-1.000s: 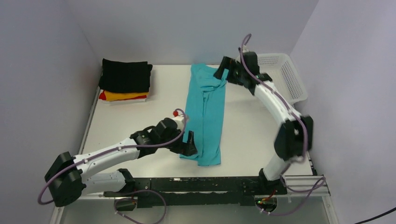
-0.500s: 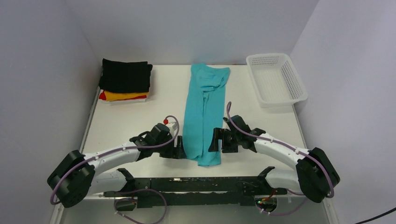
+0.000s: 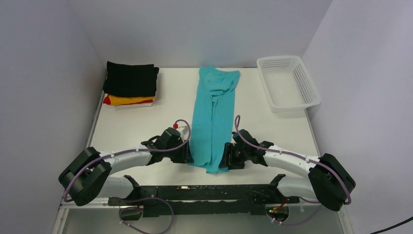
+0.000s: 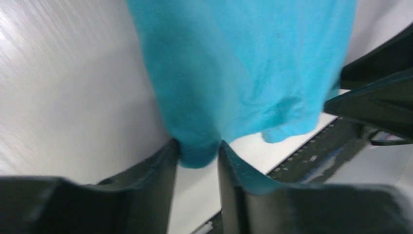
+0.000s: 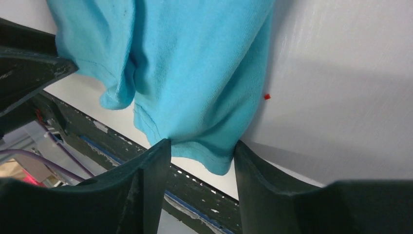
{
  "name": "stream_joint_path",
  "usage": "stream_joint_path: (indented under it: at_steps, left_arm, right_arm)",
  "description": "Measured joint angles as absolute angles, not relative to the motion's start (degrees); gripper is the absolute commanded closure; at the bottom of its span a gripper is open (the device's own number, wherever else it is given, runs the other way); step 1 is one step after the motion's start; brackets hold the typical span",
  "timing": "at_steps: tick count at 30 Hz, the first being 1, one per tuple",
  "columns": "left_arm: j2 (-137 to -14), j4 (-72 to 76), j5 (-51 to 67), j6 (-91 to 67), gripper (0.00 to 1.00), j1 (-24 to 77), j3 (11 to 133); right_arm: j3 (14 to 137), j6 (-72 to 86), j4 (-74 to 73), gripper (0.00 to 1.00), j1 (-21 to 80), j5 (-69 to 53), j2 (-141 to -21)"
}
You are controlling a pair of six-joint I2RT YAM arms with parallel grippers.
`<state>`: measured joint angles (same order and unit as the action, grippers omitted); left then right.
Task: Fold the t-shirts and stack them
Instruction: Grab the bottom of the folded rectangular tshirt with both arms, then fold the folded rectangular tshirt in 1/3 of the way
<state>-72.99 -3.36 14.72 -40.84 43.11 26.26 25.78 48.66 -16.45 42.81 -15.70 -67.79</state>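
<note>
step: half-fold of teal t-shirt (image 3: 214,117), lying long strip mid-table | L gripper (image 4: 197,148) pinching near-left hem corner | R gripper (image 5: 202,146) straddles near-right corner, can't tell if clamped | next: I confirm R grip, lift both evenly toward collar

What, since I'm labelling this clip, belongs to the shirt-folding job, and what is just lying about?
Job: teal t-shirt; stacked black t-shirt, yellow-orange t-shirt, red t-shirt; left gripper; right gripper.
Lying about: white mesh basket.
</note>
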Motion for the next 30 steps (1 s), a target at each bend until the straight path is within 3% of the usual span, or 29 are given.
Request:
stream_joint_path:
  at_steps: [2,5,16,25,30]
  left_arm:
    - [-74.17,-2.92,14.46,-40.99,1.0,43.03,26.37]
    - [-75.02,-2.92,14.13,-41.32,1.0,43.0,26.37]
    - [-64.49,-5.34,11.07,-42.72,1.0,48.62,20.03]
    - [-53.1,-9.76,12.16,-44.03,1.0,49.74,18.5]
    - [-55.4,-8.75,12.1,-43.11,1.0,48.27,23.68]
  right_arm:
    - [25.45,49.54,-15.84,0.72,42.85,-15.44,-67.92]
    - [24.45,50.61,-15.44,0.89,43.24,-14.94,-68.47]
    - [14.59,58.33,-11.99,1.0,46.02,-17.54,-57.43]
    - [13.47,60.75,-12.03,1.0,46.94,-18.92,-48.1]
    - [18.06,58.74,-12.93,1.0,46.39,-15.97,-50.26]
